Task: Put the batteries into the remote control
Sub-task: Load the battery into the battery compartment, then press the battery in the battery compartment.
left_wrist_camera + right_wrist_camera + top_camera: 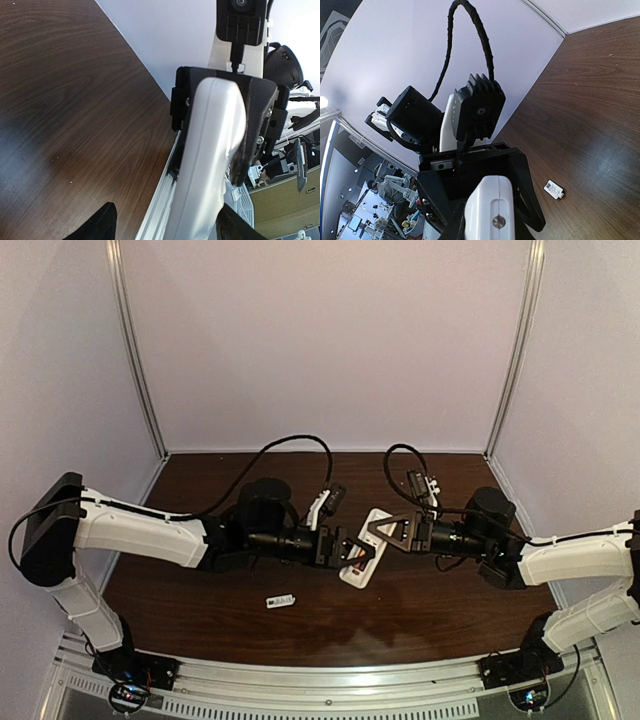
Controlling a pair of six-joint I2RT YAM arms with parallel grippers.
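Remote control [215, 150] gripped endwise: right end effector [378, 534] clenched on one end, likely bracing it; left end effector [350, 552] released, fingers [102, 225] straddling the other end for loading.

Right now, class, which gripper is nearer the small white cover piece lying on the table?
Left. The left gripper is up and to the right of the cover piece in the top view; the right gripper is farther right, at the remote control's far end.
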